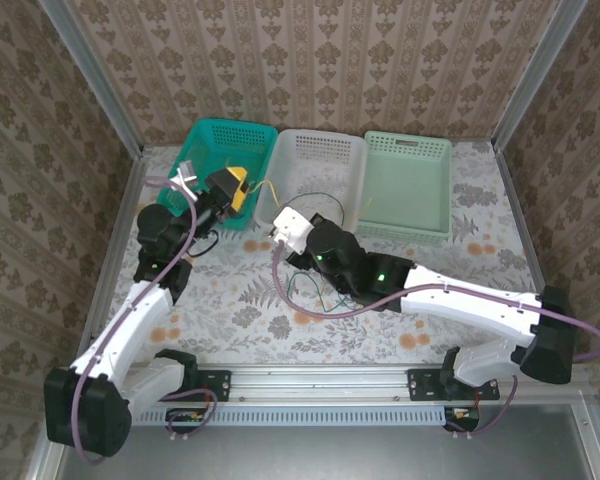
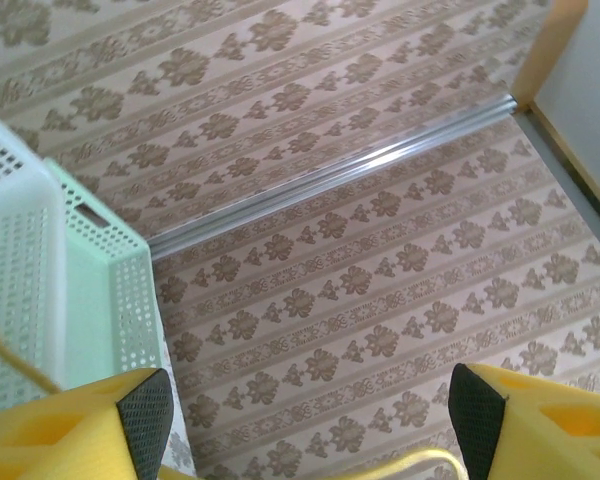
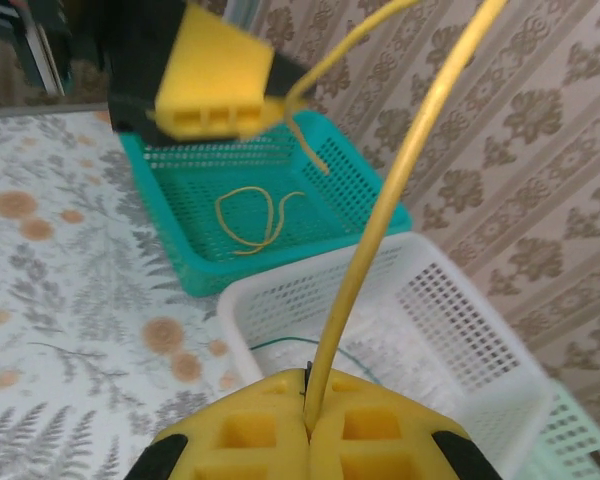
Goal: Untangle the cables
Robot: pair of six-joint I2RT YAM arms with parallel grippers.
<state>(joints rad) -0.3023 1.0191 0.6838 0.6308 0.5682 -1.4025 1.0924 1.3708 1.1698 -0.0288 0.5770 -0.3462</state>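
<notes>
My right gripper [image 3: 308, 405] is shut on a yellow cable [image 3: 400, 190], which rises steeply up and away from its yellow fingers. From above, this gripper [image 1: 280, 232] hovers at the white basket's near left corner. My left gripper [image 1: 238, 190] hangs by the teal basket's right edge with its jaws wide apart. A bend of yellow cable [image 2: 410, 462] crosses low between its black pads [image 2: 145, 410], not pinched. Another yellow cable [image 3: 255, 215] lies coiled in the teal basket. Thin green and blue cables [image 1: 310, 290] lie tangled on the table under the right arm.
Three baskets stand in a row at the back: teal [image 1: 215, 150], white [image 1: 320, 160] and light green [image 1: 410, 190]. A thin green cable [image 3: 280, 345] lies in the white basket. Patterned walls and metal rails close in the table's sides.
</notes>
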